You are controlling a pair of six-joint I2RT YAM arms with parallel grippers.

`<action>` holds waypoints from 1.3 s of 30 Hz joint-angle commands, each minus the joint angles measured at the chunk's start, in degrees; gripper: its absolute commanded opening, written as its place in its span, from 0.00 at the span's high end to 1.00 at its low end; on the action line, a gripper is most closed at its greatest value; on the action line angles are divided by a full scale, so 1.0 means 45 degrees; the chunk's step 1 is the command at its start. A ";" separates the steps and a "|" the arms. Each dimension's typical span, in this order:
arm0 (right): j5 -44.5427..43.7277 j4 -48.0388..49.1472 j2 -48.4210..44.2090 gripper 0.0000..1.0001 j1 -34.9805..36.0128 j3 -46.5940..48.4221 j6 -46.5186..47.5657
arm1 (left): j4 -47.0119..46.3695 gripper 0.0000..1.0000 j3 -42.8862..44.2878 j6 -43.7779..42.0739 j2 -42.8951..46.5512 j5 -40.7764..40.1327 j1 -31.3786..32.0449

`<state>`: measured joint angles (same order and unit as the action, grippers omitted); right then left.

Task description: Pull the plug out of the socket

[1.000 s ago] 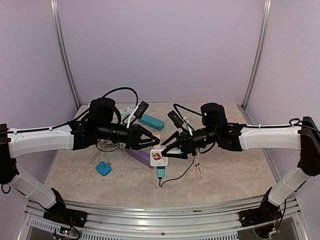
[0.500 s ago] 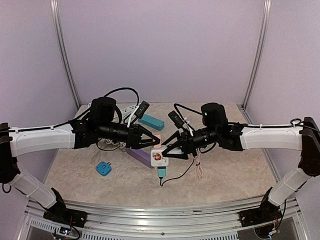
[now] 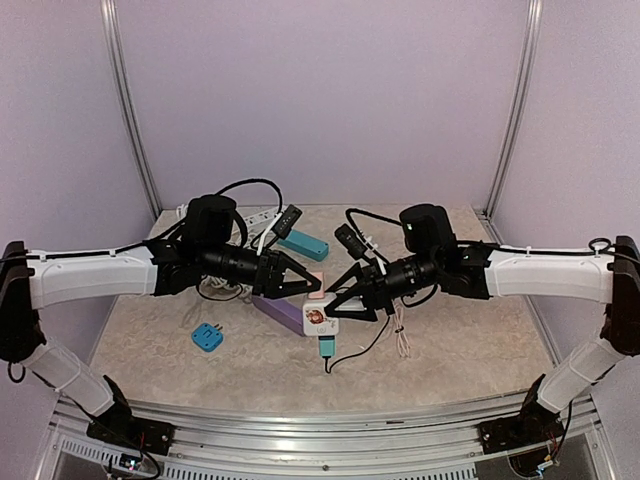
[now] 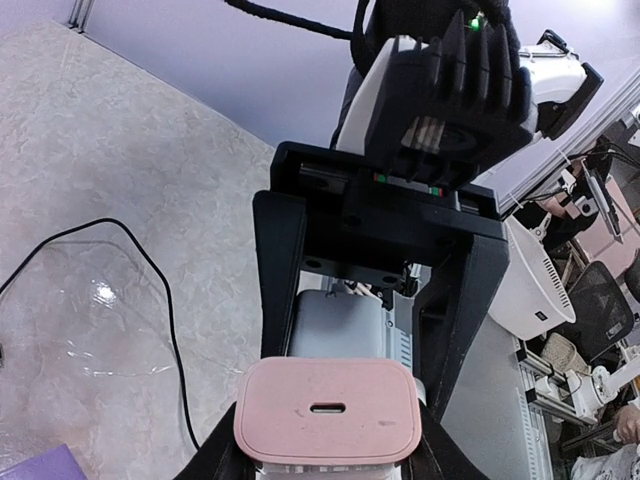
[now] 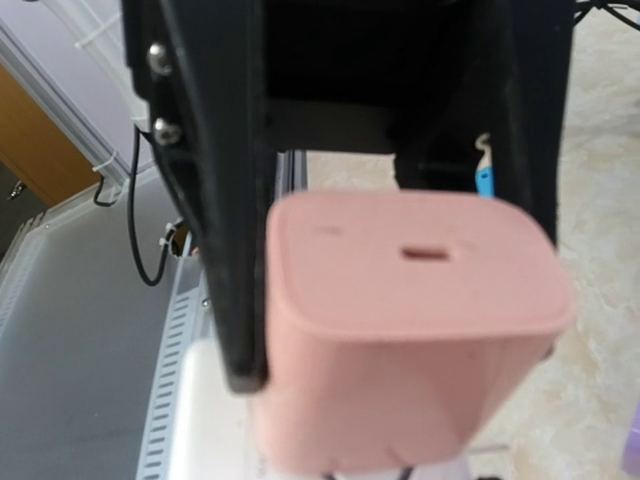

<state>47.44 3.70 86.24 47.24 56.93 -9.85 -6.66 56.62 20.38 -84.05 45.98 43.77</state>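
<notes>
The top external camera is looking down from above and behind, from well back, taking in the whole table [image 3: 470, 350], with the arm bases [image 3: 120, 430] sitting in the bottom corners of the frame. The left wrist camera is looking forward at very close range, the pink plug [image 4: 327, 410] filling the lower centre and the right gripper [image 4: 360, 340] facing it across the upper half. The right wrist camera is looking back the opposite way, nearer still, so the plug is blurring across mid-frame. All three views are sharing that plug, held at the centre overhead.
</notes>
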 commanded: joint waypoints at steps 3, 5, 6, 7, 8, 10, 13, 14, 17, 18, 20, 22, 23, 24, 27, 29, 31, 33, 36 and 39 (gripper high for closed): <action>-0.1100 -0.0142 -0.0407 1.00 -0.0083 0.0330 0.0036 | 0.0412 0.83 0.0131 0.0724 -0.0132 0.0065 -0.0376; -0.1209 0.0140 -0.0316 1.00 -0.0098 0.0338 -0.0308 | 0.0195 0.83 -0.0028 0.0634 -0.0012 -0.0013 -0.0371; -0.1268 0.0220 -0.0252 1.00 -0.0119 0.0343 -0.0499 | 0.0073 0.83 -0.0141 0.0618 0.0045 -0.0033 -0.0376; -0.1317 0.0330 -0.0198 1.00 -0.0153 0.0339 -0.0711 | -0.0035 0.83 -0.0231 0.0584 0.0138 -0.0111 -0.0364; -0.1298 0.0471 -0.0126 1.00 -0.0238 0.0299 -0.0938 | -0.0092 0.83 -0.0313 0.0512 0.0200 -0.0216 -0.0338; -0.1188 0.0835 -0.0023 1.00 -0.0383 0.0188 -0.1417 | -0.0122 0.83 -0.0434 0.0278 0.0428 -0.0534 -0.0234; -0.1000 0.1367 0.0114 1.00 -0.0578 -0.0025 -0.2050 | 0.0093 0.83 -0.0492 -0.0284 0.0679 -0.1167 0.0028; -0.0993 0.1382 0.0177 1.00 -0.0626 0.0007 -0.2155 | 0.0178 0.83 -0.0505 -0.0432 0.0735 -0.1376 0.0111; -0.1058 0.1342 0.0403 1.00 -0.0729 0.0073 -0.2381 | 0.0333 0.83 -0.0529 -0.0749 0.0854 -0.1799 0.0276; -0.1073 0.1310 0.0502 1.00 -0.0793 0.0116 -0.2502 | 0.0360 0.83 -0.0559 -0.0817 0.0892 -0.1928 0.0335; -0.1070 0.1293 0.0651 1.00 -0.0909 0.0120 -0.2665 | 0.0402 0.84 -0.0598 -0.0955 0.1042 -0.2216 0.0431; -0.1015 0.1326 0.0781 1.00 -0.1003 0.0115 -0.2816 | 0.0440 0.83 -0.0622 -0.1073 0.1188 -0.2465 0.0511; -0.0980 0.1342 0.0846 1.00 -0.1038 0.0139 -0.2839 | 0.0453 0.83 -0.0638 -0.1099 0.1229 -0.2480 0.0525; -0.0973 0.1344 0.0877 1.00 -0.1045 0.0142 -0.2849 | 0.0474 0.83 -0.0630 -0.1110 0.1253 -0.2499 0.0527; -0.0754 0.1400 0.0952 1.00 -0.1045 0.0181 -0.2760 | 0.0578 0.83 -0.0648 -0.1069 0.1243 -0.2418 0.0510; -0.0413 0.1501 0.0903 1.00 -0.1041 0.0172 -0.2636 | 0.0566 0.83 -0.0649 -0.0928 0.1208 -0.2246 0.0457; -0.0064 0.1612 0.0766 1.00 -0.1015 0.0137 -0.2440 | 0.0589 0.84 -0.0596 -0.0701 0.1114 -0.2070 0.0352; 0.0044 0.1436 0.0598 1.00 -0.0956 0.0143 -0.1991 | 0.0595 0.84 -0.0527 -0.0453 0.1009 -0.1804 0.0184; 0.0071 0.0776 0.0352 1.00 -0.0809 0.0278 -0.1276 | 0.0441 0.84 -0.0512 -0.0043 0.0917 -0.1372 -0.0104; 0.0363 0.0391 0.0218 1.00 -0.0659 0.0309 -0.0814 | 0.0303 0.84 -0.0474 0.0377 0.0775 -0.0602 -0.0489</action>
<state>52.23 9.98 89.36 45.82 57.41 -14.59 -6.63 54.83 19.73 -80.58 40.05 44.36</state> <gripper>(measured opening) 0.611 0.431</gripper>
